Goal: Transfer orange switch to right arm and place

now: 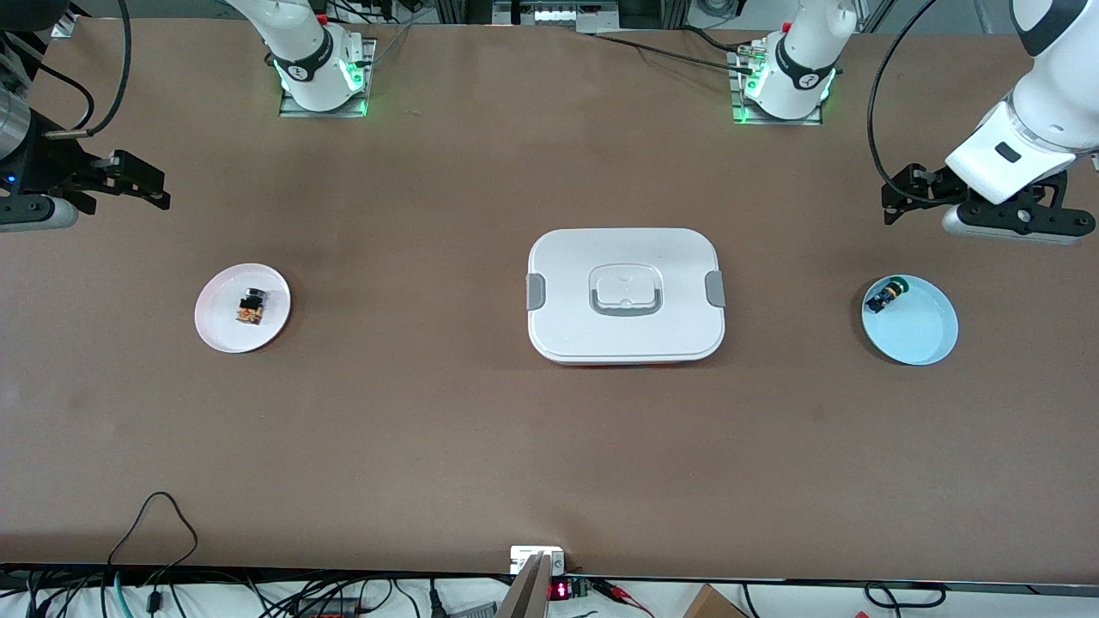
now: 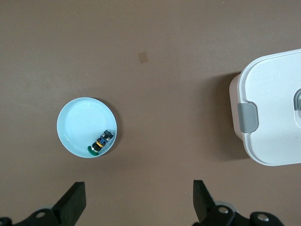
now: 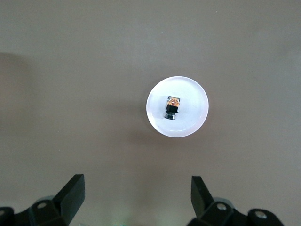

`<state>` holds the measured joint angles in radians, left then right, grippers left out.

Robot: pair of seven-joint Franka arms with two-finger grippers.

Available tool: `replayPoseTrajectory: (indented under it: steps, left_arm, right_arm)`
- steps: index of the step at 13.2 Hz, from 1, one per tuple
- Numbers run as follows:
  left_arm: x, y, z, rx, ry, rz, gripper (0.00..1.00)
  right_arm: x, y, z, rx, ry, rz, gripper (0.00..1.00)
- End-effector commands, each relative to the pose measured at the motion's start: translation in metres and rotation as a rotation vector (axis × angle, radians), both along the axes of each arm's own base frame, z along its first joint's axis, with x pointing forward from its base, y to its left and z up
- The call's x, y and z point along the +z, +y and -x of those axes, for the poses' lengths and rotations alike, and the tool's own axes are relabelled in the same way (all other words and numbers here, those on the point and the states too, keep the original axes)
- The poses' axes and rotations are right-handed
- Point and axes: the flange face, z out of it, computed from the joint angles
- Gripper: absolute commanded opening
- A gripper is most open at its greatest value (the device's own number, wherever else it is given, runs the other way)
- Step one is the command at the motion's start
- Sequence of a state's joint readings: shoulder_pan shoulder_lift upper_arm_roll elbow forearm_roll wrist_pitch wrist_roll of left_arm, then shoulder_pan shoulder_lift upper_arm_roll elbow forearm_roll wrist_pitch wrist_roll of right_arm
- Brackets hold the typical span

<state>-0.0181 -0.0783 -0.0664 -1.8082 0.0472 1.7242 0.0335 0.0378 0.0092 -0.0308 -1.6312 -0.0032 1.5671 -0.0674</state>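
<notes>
The right gripper (image 3: pixel 133 197) is hanging with fingers spread and nothing in them, beside the pink plate (image 1: pixel 215 330) where the orange switch (image 1: pixel 251 306) is lying. The switch's long axis is running toward the robots' bases. The left gripper (image 2: pixel 136 202), also spread and bare, is waiting by the blue plate (image 1: pixel 923 335), so the right arm is nearer.

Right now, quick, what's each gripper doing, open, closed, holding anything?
Left gripper: open, empty, up over the table near the blue plate.
Right gripper: open, empty, up over the table near the white plate.
</notes>
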Motion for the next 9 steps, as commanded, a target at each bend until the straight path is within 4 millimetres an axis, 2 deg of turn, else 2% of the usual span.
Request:
replayPoseTrajectory:
  steps: [1,5,7,9]
  left_arm:
    - [0.004,-0.001,-0.001,-0.020,0.006,0.020,1.00]
    - [0.004,-0.001,-0.001,-0.020,0.006,0.020,1.00]
    - [0.004,-0.001,-0.001,-0.019,0.008,0.019,1.00]
    - [0.004,-0.001,-0.001,-0.019,0.008,0.019,1.00]
  right_arm:
    - [0.008,-0.007,-0.007,-0.012,-0.012,-0.001,1.00]
    - [-0.006,0.002,-0.016,0.005,0.011,0.023,1.00]
    - [-0.003,0.003,-0.016,0.015,0.003,0.015,1.00]
    - [-0.010,0.002,-0.018,0.017,0.022,0.012,1.00]
